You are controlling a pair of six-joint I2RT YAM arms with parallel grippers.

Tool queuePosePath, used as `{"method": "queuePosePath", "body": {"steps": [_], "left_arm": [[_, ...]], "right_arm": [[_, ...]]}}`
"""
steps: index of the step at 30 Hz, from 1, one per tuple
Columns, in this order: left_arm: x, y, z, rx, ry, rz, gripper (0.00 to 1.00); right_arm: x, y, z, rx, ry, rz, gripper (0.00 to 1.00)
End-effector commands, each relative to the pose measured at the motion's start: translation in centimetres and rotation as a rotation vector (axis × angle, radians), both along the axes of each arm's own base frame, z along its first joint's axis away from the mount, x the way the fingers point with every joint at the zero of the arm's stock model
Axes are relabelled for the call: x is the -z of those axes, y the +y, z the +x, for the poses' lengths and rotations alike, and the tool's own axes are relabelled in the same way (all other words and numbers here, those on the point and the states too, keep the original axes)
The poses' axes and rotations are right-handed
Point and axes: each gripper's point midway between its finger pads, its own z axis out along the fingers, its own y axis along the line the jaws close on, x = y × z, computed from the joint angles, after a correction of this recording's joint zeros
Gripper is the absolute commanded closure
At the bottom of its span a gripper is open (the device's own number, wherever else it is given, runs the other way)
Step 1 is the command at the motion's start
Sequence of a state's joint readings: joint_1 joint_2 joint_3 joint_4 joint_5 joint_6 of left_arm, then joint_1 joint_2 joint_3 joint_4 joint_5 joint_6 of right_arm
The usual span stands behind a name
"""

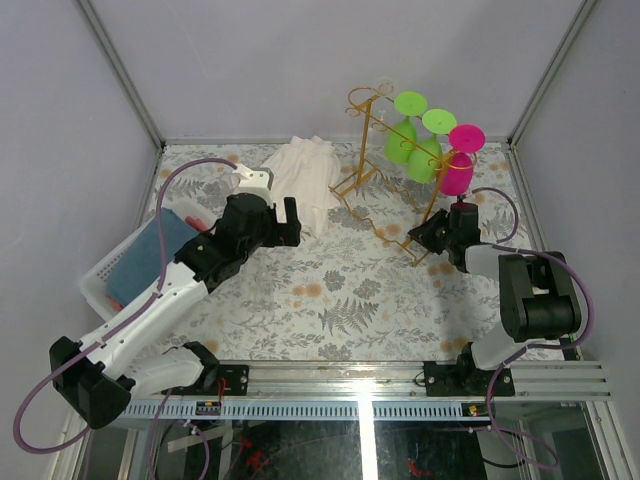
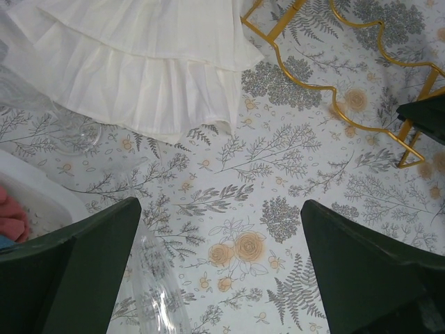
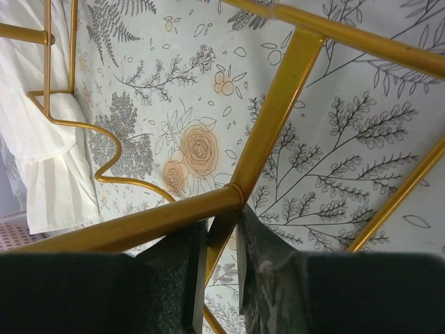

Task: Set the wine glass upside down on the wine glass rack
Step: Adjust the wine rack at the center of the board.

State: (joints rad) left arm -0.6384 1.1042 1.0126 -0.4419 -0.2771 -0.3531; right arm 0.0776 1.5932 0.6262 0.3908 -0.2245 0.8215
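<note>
Gold wire wine glass rack (image 1: 362,150): standing toward the back of the flowered table (image 1: 340,290), just right of centre, its wavy base rails (image 2: 306,83) resting on the cloth.

Held on the rack, all hanging bowl-down with feet uppermost:
- green glass (image 1: 400,140), sitting at the back
- second green glass (image 1: 425,160), hanging just beside the first
- pink glass (image 1: 456,172), hanging at the right end, directly above the right gripper (image 1: 432,238)

White plastic basket (image 1: 110,255): sitting at the left edge of the table, partly under the left arm. It is holding a folded blue cloth (image 1: 150,250) and a pink-red fabric (image 2: 10,216) bunched at one side.

White pleated cloth (image 1: 305,180): lying loose on the table between basket and rack, just left of the rack's base.

Clear wine glass (image 2: 156,285): lying on the table, not in any holder, just beside the inner edge of one left finger. Another clear rounded piece is showing near the cloth's hem; I cannot tell whether the two belong together.

Left gripper (image 1: 290,222): hovering over the table near the cloth, jaws standing wide apart with nothing between them.

Right gripper (image 3: 219,229): jaws pinching together on a gold bar (image 3: 271,118) of the rack, low at its right side.
</note>
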Motion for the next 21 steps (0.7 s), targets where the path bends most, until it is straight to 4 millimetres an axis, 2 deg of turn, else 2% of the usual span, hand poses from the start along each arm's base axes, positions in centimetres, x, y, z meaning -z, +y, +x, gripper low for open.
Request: {"method": "queuePosePath", "body": {"steps": [1, 4, 8, 15, 18, 21], "left_arm": [[-1.0, 1.4, -0.1, -0.02, -0.03, 0.032, 0.0], [-1.2, 1.6, -0.2, -0.026, -0.034, 0.035, 0.0], [-1.3, 1.9, -0.3, -0.034, -0.037, 0.036, 0.0], [-2.3, 2.4, -0.5, -0.05, -0.062, 0.024, 0.0], [-3.1, 2.3, -0.6, -0.04, -0.09, 0.005, 0.0], [-3.8, 2.2, -0.8, -0.024, -0.111, -0.006, 0.0]], "right_arm": [[2.2, -1.0, -1.9, -0.152, 0.064, -0.137, 0.94], [2.1, -1.4, -1.9, -0.161, 0.069, -0.151, 0.89], [1.2, -1.6, -1.9, -0.152, 0.036, -0.151, 0.65], [-2.2, -2.5, -2.1, -0.095, -0.056, -0.18, 0.46], [-3.5, -3.6, -3.0, -0.021, -0.084, -0.204, 0.4], [-3.5, -4.6, -4.8, 0.062, -0.1, -0.204, 0.35]]}}
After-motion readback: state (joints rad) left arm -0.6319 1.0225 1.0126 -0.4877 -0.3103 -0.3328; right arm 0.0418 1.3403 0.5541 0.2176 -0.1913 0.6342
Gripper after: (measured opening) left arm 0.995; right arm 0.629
